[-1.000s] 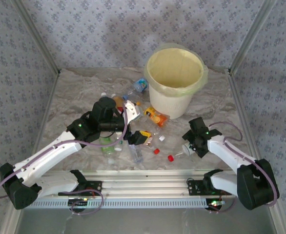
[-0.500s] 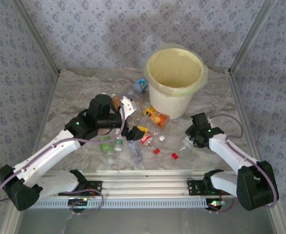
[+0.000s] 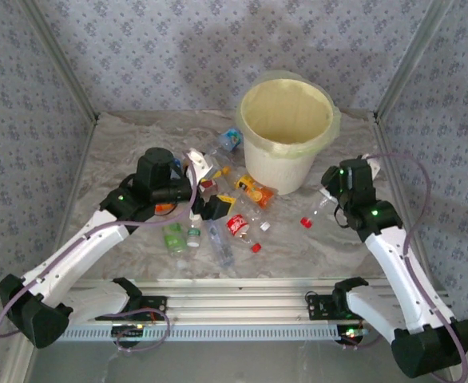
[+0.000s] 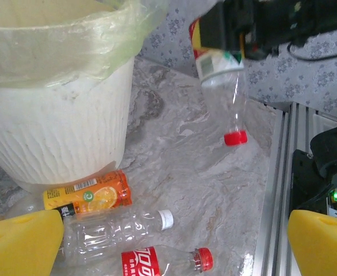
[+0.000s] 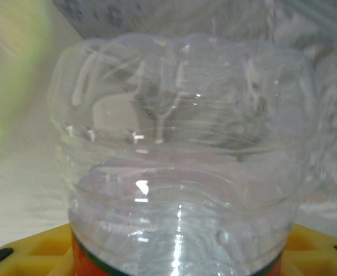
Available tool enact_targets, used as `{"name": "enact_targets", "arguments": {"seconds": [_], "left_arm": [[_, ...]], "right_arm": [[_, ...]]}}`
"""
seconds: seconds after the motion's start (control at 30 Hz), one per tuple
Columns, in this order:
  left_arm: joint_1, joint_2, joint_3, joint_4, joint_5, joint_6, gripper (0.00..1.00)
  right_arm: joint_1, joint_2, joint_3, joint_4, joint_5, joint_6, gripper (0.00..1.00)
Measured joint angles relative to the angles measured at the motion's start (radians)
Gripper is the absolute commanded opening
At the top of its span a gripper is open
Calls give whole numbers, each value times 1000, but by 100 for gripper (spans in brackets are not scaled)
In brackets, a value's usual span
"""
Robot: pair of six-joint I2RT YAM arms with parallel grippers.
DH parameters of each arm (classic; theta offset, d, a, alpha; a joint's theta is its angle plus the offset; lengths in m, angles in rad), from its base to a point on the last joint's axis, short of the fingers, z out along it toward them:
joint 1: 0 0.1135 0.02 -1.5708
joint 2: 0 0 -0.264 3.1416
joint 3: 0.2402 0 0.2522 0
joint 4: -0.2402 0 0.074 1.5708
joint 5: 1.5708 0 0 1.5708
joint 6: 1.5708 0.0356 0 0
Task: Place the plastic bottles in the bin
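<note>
Right gripper (image 3: 333, 205) is pinching a clear bottle (image 3: 319, 213) by its base end. The right wrist view shows the yellow pads (image 5: 33, 253) against both sides of the red-and-green label. The bottle hangs tilted with its red cap (image 4: 236, 138) lowest, near the bin (image 3: 280, 169) on its right, outside the rim. Whether the cap touches the table (image 3: 130, 144) cannot be told. Left gripper (image 3: 210, 191) is spread wide with nothing between its pads, over the pile of bottles left of the bin. In the left wrist view its two yellow pads (image 4: 19, 244) sit at opposite lower corners. Beneath it lie an orange-labelled bottle (image 4: 94, 195) against the foot of the bin, a clear bottle with a white cap (image 4: 114, 229) just beside it, and a red-labelled bottle (image 4: 157, 261) nearer still. More bottles lie on the table: a green-labelled one (image 3: 174, 238) under the left arm, and a blue-labelled one (image 3: 232, 138) behind the pile, close to the bin. The bin's yellow-green liner (image 4: 71, 40) is folded over its rim; no bottle is seen inside.
</note>
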Motion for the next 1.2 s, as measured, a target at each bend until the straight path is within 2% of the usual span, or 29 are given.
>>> {"name": "enact_targets", "arguments": {"seconds": [0.33,0.77,0.93,1.2], "left_arm": [[3,-32,0,40,-6,-58,100],[1,-97,-48,147,-117,-150,100],[0,-97,-48,146,-137,-137,100],[0,-95,-48,138,-144,-95,100]], "right_arm": [[64,100,383,-35,107,-195,53],[167,424,758,90,183,-454,53],[183,581,912,126,158,-545,52],[193,847,1180,70,3,-639,55]]}}
